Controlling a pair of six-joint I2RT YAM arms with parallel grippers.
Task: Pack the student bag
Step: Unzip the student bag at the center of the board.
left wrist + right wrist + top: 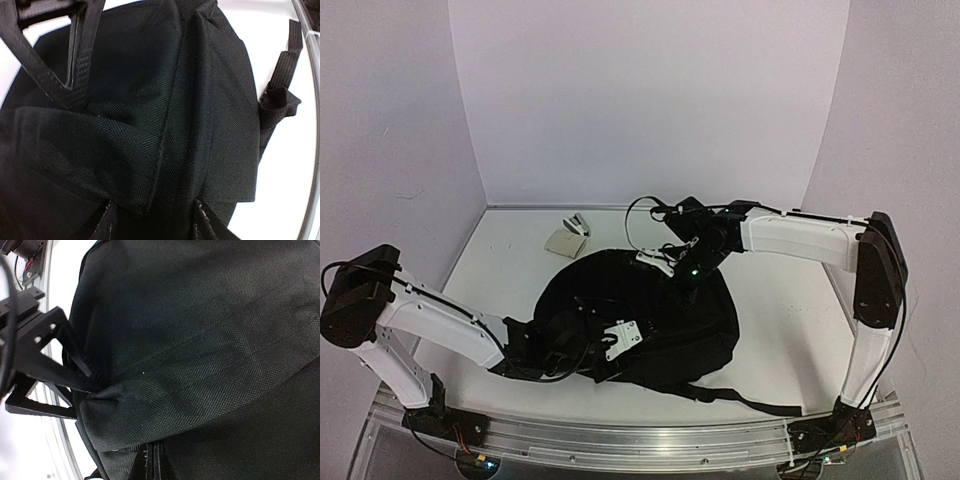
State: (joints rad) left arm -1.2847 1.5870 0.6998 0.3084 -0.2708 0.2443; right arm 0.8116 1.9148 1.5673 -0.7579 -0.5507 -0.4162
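The right claw (686, 268) is pinched shut on a fold in the middle of the bag (665, 315), which lies slumped in the middle of the table (790, 330). The left claw (617, 338) straddles a fabric fold near the bag's front; I cannot tell whether it clamps the fold.

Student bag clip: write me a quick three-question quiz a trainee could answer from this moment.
1. True or false: the right hand is shut on a fold of the student bag.
2. Where do the small pale items lie? A: beyond the bag's far left edge. B: on top of the bag. C: by its near right edge.
3. Fill in: the loose strap trails off the bag's near ___ side (robot's own sides).
Key: 1 true; 2 A; 3 right.
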